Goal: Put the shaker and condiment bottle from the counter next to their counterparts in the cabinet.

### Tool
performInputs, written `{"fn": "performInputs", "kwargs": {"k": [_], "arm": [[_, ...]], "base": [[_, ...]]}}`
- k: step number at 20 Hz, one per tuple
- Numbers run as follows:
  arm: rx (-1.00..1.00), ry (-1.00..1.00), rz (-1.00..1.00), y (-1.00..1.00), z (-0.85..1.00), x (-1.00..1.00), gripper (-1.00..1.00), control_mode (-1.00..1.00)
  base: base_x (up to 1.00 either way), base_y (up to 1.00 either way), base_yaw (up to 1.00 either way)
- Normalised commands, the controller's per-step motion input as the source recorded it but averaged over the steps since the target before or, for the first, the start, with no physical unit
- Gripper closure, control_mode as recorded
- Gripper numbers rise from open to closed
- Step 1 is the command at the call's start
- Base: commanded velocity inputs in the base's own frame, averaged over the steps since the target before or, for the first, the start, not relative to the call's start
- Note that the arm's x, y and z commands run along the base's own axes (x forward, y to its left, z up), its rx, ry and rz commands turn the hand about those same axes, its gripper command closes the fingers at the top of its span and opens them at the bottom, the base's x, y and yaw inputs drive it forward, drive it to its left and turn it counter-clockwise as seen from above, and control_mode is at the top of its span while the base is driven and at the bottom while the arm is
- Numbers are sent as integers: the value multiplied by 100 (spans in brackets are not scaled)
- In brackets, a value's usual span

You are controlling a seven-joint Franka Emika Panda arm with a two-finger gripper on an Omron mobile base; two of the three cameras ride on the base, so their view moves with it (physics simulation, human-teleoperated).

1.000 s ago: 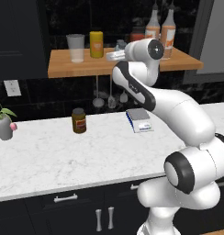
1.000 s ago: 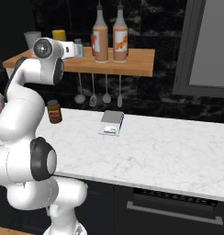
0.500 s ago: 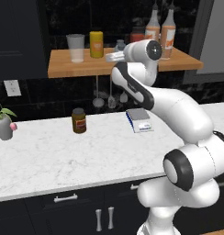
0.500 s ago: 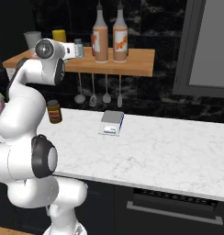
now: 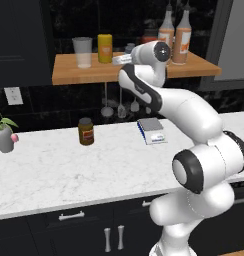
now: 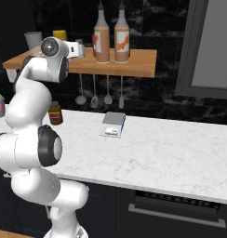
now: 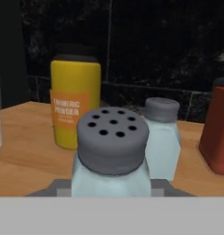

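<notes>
The shaker [image 7: 111, 156] fills the lower centre of the hand view, upright, grey perforated cap toward the camera. The gripper [image 7: 109, 187] is closed on its pale-blue body, one dark fingertip showing at each lower side. This grip keeps the cap level, so the shaker can be set down standing.

Its twin, the second shaker [image 7: 162, 140], stands on the cabinet [image 7: 26, 151] at about 2 o'clock from the held one, just beside it and slightly farther back. Holding the shaker here lines it up next to its counterpart, as the task requires; whether its base already rests on the plank cannot be told.

At 10 o'clock stands the yellow canister [image 7: 75, 102], and a red-brown container [image 7: 217, 128] is at 3 o'clock, both apart from the pair.

In the left base view, the two condiment bottles [image 5: 175, 36] stand side by side on the plank at 3 o'clock from the wrist, so that item appears already placed. On the counter [image 5: 64, 170] below remain a brown jar [image 5: 85, 131] and a small box [image 5: 151, 131], neither part of the task.

Judgement: release is the remaining step.
</notes>
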Motion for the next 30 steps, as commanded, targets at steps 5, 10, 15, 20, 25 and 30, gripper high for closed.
{"fn": "performInputs", "kwargs": {"k": [5,10,15,20,25,30], "arm": [[0,0,0,0,-13,38,100,-100],[0,0,0,3,-17,41,100,-100],[0,0,0,3,-22,32,-100,-100],[0,0,1,3,-11,-3,-100,-100],[0,0,2,7,4,-43,-100,-100],[1,0,1,2,11,-65,-100,-100]], "base": [[0,0,0],[0,0,0],[0,0,0],[0,0,0],[0,0,0],[0,0,0]]}}
